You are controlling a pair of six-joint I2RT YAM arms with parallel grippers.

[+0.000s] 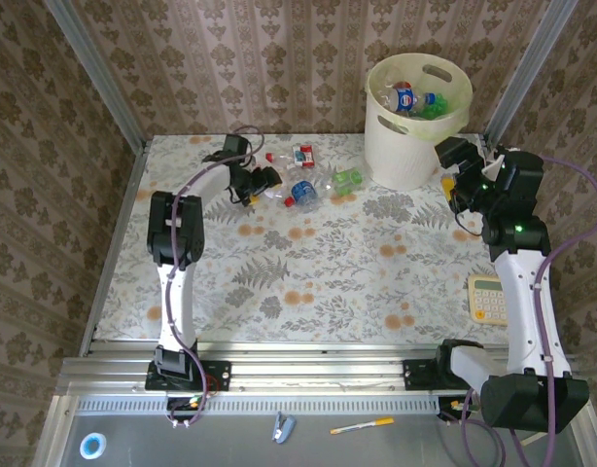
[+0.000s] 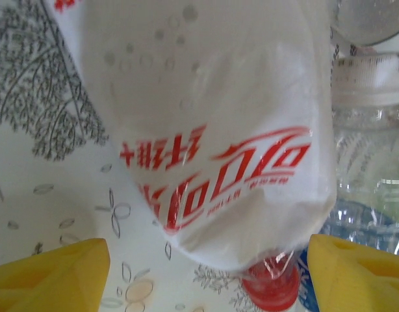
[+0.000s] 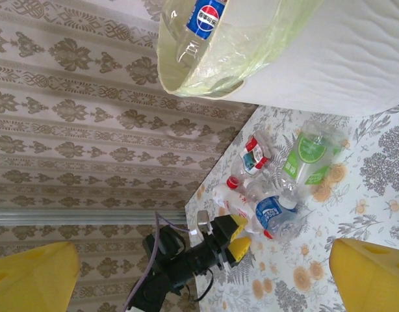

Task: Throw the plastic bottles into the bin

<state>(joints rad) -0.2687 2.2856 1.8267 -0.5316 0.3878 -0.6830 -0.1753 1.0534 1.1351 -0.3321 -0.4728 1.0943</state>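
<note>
Right now my left fingers (image 2: 50, 276) stand wide apart on either side of a white-labelled Coca-Cola bottle (image 2: 212, 130), not pinching it. It lies among the loose bottles (image 1: 308, 182) on the floral worktop (image 1: 328, 272). My right fingers (image 3: 30, 279) gape wide and empty just beside the cream bin (image 1: 405, 156), which holds several binned bottles (image 1: 415, 99).

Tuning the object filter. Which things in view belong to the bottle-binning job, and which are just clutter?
Job:
- bin
- bottles already in it
- white-label bottle
- red-label bottle
- blue-label bottle
- green-label bottle

Clutter:
- calculator, on the table by the right arm
- pen and blue roll, on the near ledge
</note>
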